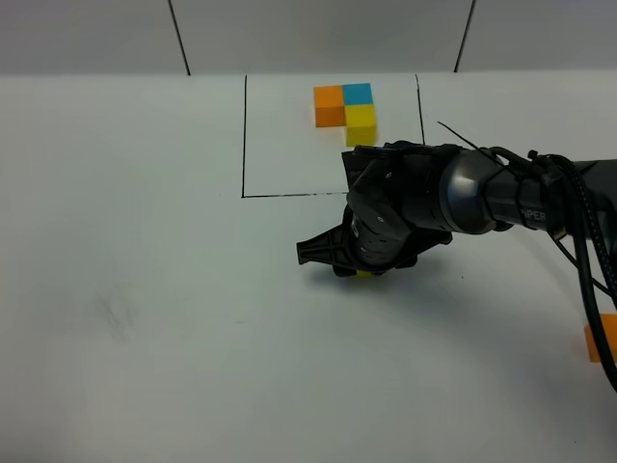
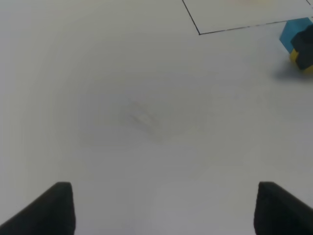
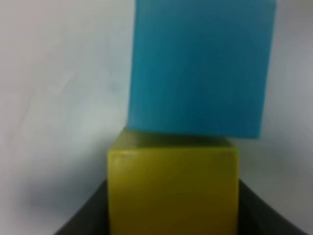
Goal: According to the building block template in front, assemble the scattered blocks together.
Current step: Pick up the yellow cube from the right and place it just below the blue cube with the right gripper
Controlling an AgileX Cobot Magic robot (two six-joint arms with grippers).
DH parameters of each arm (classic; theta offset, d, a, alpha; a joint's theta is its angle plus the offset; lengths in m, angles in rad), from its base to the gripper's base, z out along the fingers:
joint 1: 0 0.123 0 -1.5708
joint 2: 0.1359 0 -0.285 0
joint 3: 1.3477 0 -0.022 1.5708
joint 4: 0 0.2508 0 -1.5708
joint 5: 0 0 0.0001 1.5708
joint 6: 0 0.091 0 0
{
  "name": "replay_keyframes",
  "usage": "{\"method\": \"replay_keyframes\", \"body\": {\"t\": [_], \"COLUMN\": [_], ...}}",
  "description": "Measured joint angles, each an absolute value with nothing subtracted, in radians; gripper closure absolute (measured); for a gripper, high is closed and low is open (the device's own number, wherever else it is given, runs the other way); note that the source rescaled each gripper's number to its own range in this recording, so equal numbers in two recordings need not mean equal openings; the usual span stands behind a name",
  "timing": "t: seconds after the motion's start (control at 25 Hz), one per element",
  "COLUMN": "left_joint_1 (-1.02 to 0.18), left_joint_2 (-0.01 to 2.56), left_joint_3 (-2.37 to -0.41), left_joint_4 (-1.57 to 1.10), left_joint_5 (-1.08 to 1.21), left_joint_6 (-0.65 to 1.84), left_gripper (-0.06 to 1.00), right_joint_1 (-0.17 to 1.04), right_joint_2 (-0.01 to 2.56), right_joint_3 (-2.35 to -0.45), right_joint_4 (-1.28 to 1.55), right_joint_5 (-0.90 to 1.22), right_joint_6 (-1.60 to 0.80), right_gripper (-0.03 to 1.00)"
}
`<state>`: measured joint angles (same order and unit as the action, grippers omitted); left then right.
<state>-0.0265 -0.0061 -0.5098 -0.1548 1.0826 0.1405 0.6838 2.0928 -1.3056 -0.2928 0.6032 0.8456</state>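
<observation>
The building block template point(image 1: 347, 108), an L of orange, blue and yellow cubes, lies at the back inside a thin black drawn frame. My right gripper point(image 1: 362, 262) reaches across to the middle of the table, just in front of that frame. In the right wrist view, my right gripper point(image 3: 173, 218) is shut on the yellow block point(image 3: 173, 188), which presses against the blue block point(image 3: 198, 68) beyond it. From above, only a sliver of the yellow block point(image 1: 364, 274) shows under the gripper. The orange block point(image 1: 600, 340) sits alone at the right edge. My left gripper point(image 2: 164, 208) stands open over bare table.
The white table carries the black frame line point(image 1: 244, 135), whose corner point(image 2: 199, 33) also shows in the left wrist view. The right arm point(image 1: 501, 198) and its cables point(image 1: 588, 280) stretch in from the right, passing over the orange block.
</observation>
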Motion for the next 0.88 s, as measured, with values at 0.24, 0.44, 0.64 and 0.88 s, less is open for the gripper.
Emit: {"method": "replay_keyframes", "body": {"t": [0.24,0.44,0.64,0.88], "left_joint_1": [-0.026,-0.026,-0.026,-0.026], "left_joint_2": [-0.006,-0.006,-0.006,-0.006], "left_joint_3": [-0.510,-0.510,-0.510,-0.510], "left_joint_4": [-0.155,-0.155,-0.155,-0.155], "left_joint_5": [1.083,1.083,1.083,1.083], "left_joint_6": [0.140,0.140,0.140,0.142], "left_gripper": [0.32,0.32,0.32,0.32], "right_joint_1": [0.684,0.684,0.683,0.683], "right_joint_2": [2.093,2.093,2.093,2.093], "right_joint_3": [-1.306,-1.306,-1.306,-1.306], "right_joint_4": [-0.302,-0.303,-0.308,-0.309], "right_joint_5": [0.609,0.606,0.599,0.598], "right_joint_6": [0.856,0.859,0.863,0.878], "right_gripper": [0.70,0.70,0.70,0.70]}}
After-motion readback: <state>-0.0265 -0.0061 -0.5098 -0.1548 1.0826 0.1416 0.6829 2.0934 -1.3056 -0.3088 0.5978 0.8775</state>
